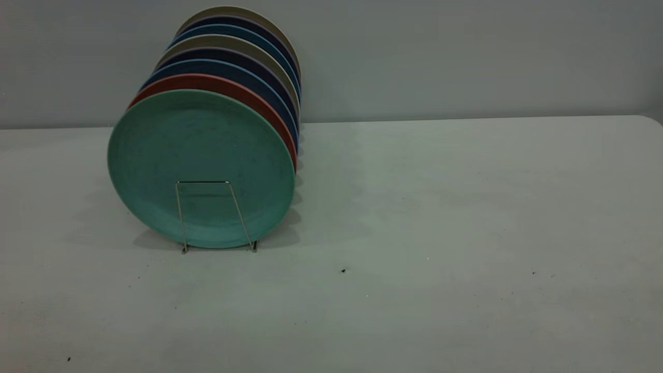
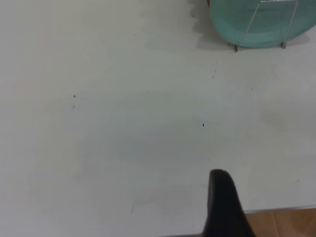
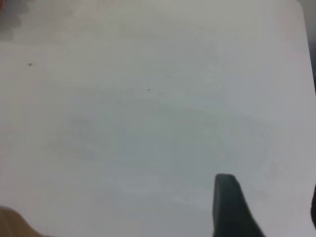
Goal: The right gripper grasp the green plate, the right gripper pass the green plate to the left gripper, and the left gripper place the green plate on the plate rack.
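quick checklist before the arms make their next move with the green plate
1. Green plate stands upright at the front of the plate rack: ok.
2. Front wire loop crosses the plate's face, holding it in: ok.
3. Red plate sits directly behind it; whether they touch: cannot tell.
4. Left gripper is apart from the plate, near the table edge: ok.
5. Right gripper is over bare table: ok.
6. Either gripper open: cannot tell.

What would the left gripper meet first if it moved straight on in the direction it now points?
Probably the bare table. The left gripper's one visible finger points across open tabletop; the green plate in the plate rack stands farther on and off to one side. Depth is unclear.
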Available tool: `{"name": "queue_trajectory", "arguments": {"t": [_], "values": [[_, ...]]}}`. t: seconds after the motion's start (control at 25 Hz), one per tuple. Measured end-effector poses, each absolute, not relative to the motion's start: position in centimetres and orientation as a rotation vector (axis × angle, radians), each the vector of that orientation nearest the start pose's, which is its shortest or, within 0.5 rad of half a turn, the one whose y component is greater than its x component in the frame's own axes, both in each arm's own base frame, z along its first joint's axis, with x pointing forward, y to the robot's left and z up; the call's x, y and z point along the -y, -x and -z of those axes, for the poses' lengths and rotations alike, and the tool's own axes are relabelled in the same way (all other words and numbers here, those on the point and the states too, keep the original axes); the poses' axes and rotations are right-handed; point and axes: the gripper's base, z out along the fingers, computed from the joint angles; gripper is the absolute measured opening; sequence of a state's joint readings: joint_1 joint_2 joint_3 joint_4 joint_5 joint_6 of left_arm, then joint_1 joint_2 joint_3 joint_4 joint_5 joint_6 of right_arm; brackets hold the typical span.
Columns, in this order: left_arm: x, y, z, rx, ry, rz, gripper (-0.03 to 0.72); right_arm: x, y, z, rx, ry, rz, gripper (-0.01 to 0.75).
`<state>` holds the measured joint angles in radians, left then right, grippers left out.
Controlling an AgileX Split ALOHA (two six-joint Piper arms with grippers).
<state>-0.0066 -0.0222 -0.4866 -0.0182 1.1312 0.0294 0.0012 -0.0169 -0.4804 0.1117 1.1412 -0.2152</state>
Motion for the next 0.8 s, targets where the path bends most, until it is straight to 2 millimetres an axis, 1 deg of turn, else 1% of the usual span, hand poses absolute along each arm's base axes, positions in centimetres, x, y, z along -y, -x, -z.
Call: {"name": "queue_trajectory", "arguments": {"t": [0.8], "values": [[0.14, 0.98, -26.78, -2.106, -0.04, 0.008, 0.485, -0.92, 0.94, -26.58, -2.107, 0.24, -0.008, 0.281]]}}
